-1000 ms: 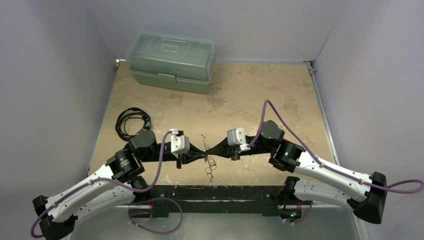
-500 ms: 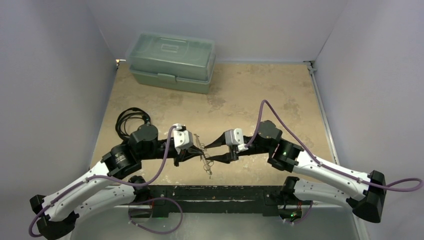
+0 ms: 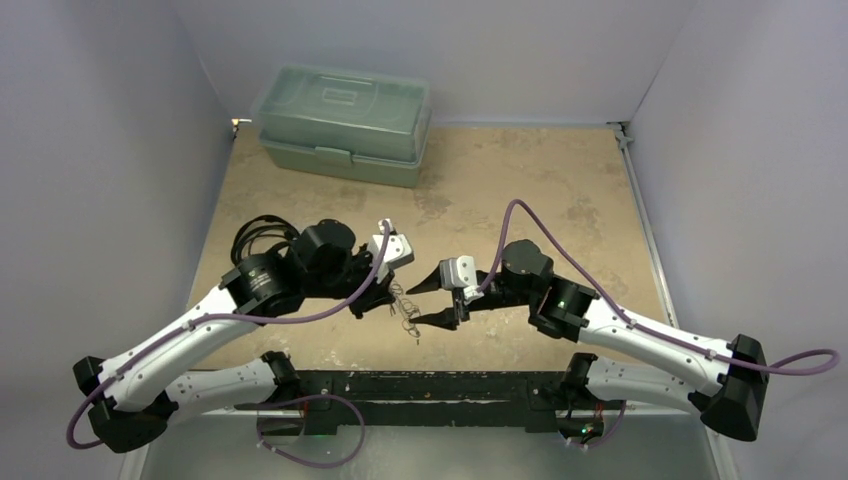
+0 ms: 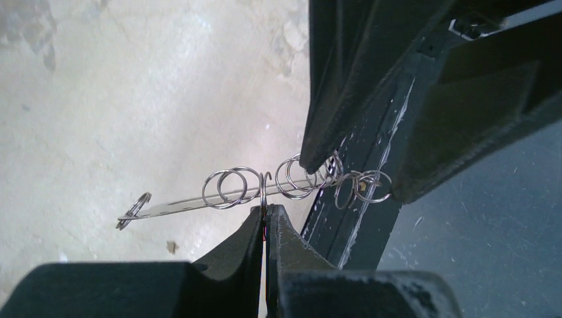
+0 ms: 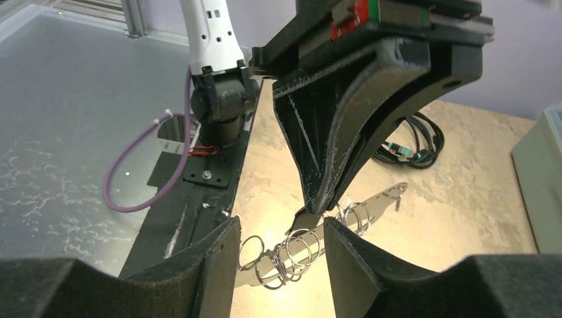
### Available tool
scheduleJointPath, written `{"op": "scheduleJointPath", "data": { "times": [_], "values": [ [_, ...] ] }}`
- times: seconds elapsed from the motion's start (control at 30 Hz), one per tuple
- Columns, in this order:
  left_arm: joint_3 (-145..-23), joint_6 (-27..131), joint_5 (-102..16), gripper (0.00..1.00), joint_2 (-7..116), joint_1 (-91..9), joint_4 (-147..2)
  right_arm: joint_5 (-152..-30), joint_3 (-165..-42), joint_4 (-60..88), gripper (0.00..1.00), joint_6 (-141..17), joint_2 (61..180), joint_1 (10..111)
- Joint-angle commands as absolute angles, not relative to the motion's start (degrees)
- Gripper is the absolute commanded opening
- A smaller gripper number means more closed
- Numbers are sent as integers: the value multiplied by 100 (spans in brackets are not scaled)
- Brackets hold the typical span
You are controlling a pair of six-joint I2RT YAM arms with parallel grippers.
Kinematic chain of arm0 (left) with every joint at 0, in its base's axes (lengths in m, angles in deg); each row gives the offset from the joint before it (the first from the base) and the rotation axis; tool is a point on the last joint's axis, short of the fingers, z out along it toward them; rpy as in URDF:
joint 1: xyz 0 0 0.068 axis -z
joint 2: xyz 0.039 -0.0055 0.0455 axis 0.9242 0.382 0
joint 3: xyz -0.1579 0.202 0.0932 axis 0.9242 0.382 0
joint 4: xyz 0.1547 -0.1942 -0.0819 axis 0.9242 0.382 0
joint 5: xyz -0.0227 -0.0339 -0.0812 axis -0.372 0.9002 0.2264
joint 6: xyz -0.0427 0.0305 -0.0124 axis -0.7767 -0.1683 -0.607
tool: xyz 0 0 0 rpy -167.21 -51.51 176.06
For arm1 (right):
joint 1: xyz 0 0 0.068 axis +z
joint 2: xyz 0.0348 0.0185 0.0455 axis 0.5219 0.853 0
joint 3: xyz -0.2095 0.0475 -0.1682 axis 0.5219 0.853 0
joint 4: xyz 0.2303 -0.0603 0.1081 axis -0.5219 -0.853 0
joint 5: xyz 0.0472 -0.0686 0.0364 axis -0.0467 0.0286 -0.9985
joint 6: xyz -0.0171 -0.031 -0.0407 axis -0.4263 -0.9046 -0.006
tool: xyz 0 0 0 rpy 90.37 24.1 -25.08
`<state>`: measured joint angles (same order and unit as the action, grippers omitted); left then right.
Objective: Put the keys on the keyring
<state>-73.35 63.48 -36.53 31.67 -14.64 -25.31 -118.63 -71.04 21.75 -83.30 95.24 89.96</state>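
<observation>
Item one, toolbox (image 3: 345, 120): pale green, see-through, standing at the far left of the tabletop (image 3: 540, 200) by the back wall; lid down and front latch shut; what it contains I cannot make out through the plastic.

Item two, keyring (image 4: 182, 206): thin pale strip held up off the tabletop between my two hands, near the front edge; a cluster of small metal rings (image 5: 286, 255) is threaded along it, some bunched together, one alone at the far tip; whether any of the keys hang among them I cannot tell.

Item three, my left hand (image 3: 388, 297): fingers pressed together, pinching the keyring partway along its length; in the right wrist view its closed tip comes down from above onto the strip.

Item four, my right hand (image 3: 428, 302): fingers spread apart, gripping nothing; it faces my left hand, just beside it; the ringed end of the keyring lies in the gap between its two fingers; whether either finger touches the metal I cannot tell.

Item five, black coiled cable (image 3: 258, 240): lying on the tabletop at the left, behind my left arm, well apart from the toolbox.
</observation>
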Motion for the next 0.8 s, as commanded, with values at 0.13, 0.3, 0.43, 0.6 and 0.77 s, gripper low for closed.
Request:
{"op": "scheduleJointPath", "data": {
  "times": [0.13,0.3,0.43,0.6,0.77],
  "values": [
    [-8362,5846,-4009,0,3844,-1472,-1304,-11613,-7303,2307,54,-8354,9464,9017],
    [-8489,5977,-3900,0,3866,-1463,-1295,-11637,-7301,2355,51,-8359,9522,9017],
    [-8480,6001,-3656,0,3907,-1436,-1340,-11690,-7351,2425,48,-8352,9615,9015],
    [-8434,6087,-3419,0,3887,-1351,-1455,-11723,-7305,2615,46,-8311,9605,9009],
    [-8312,6165,-3264,0,3893,-1281,-1624,-11641,-7221,2826,44,-8252,9602,9017]
  ]
}}
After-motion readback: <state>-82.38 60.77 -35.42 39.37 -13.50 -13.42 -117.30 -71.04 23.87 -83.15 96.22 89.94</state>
